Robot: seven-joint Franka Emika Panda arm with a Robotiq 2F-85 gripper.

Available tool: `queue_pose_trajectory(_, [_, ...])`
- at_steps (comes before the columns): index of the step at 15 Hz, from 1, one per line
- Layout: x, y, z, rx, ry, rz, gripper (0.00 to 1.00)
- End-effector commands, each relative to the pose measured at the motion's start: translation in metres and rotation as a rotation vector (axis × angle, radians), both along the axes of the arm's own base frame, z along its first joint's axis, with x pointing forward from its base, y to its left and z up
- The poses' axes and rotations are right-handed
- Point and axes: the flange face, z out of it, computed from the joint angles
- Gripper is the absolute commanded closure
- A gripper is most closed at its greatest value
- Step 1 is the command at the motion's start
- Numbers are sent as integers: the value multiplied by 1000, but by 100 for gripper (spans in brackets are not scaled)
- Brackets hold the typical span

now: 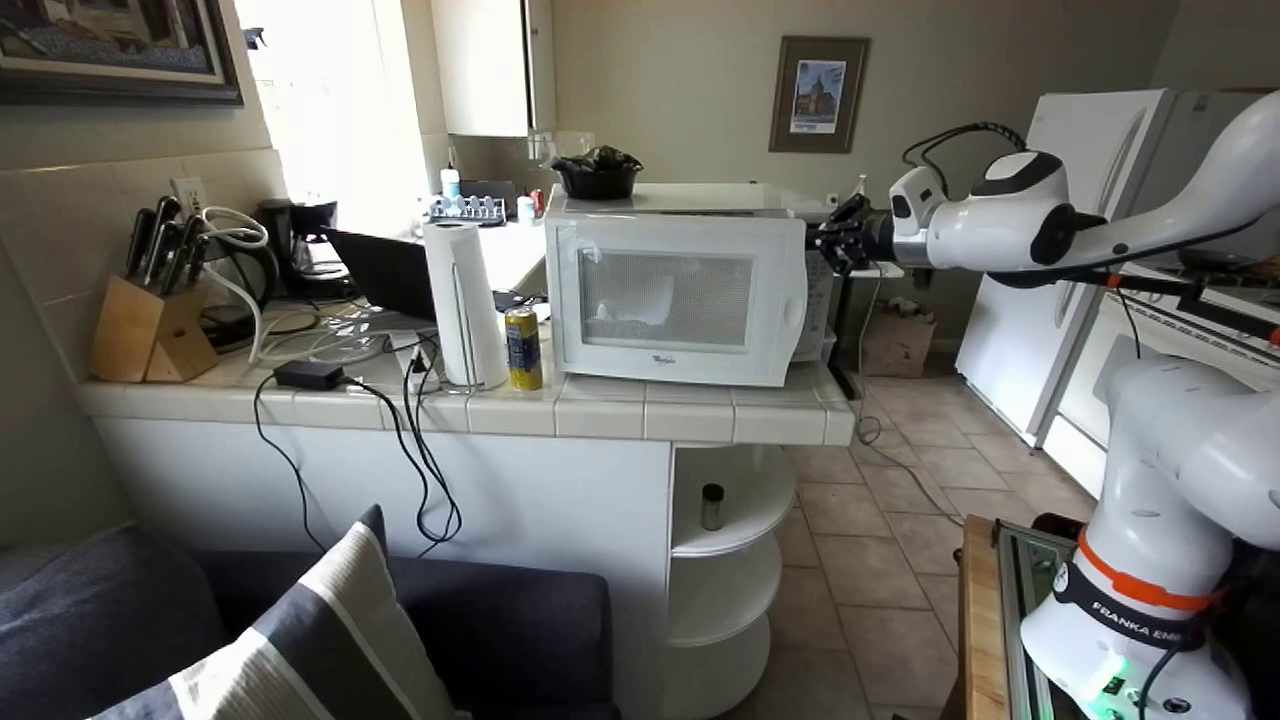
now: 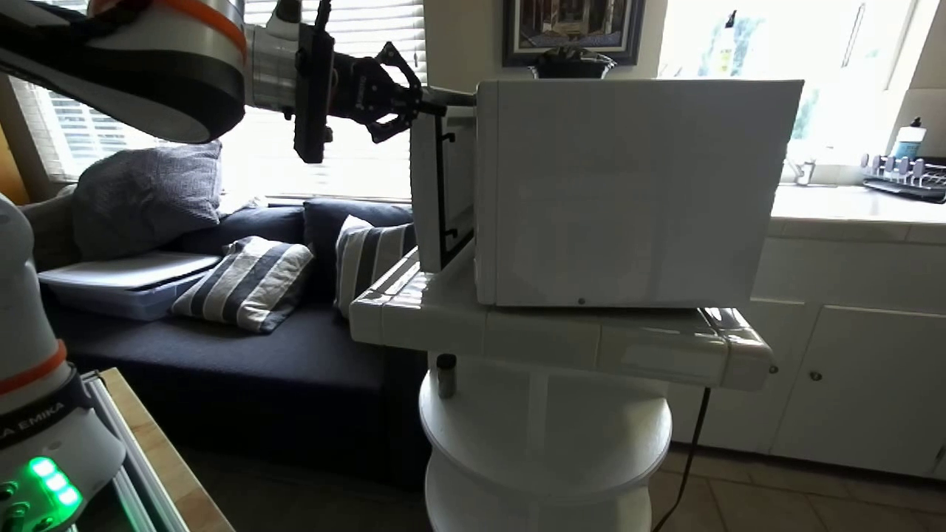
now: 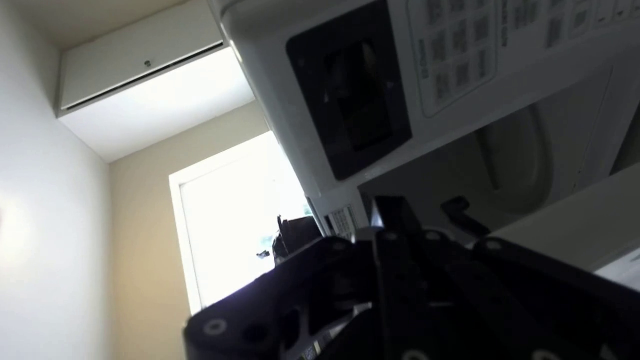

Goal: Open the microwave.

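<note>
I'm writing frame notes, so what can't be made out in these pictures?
Inside of the microwave: mostly hidden by its door in an exterior view.
Labels on the keypad: too blurred in the wrist view.
Print on the can: too small in an exterior view.
Striped cushion: cut off by the bottom edge in an exterior view.

The wrist view's window [image 3: 232, 220] glares beside a dim, perhaps blurred microwave [image 3: 430, 127].

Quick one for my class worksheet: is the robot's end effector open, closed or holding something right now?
End effector: closed, nothing visible in its grip, at the edge of the partly open microwave door.
</note>
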Motion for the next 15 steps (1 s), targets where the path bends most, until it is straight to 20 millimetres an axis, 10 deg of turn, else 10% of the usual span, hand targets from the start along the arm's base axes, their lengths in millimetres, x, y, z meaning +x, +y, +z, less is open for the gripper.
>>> queue_pose_trajectory(1, [-16, 22, 7, -23, -25, 101, 100])
queue_pose_trajectory(9, [-67, 71, 2, -81, 42, 471, 100])
queue_pose_trajectory(15, [-80, 61, 2, 104, 94, 596, 100])
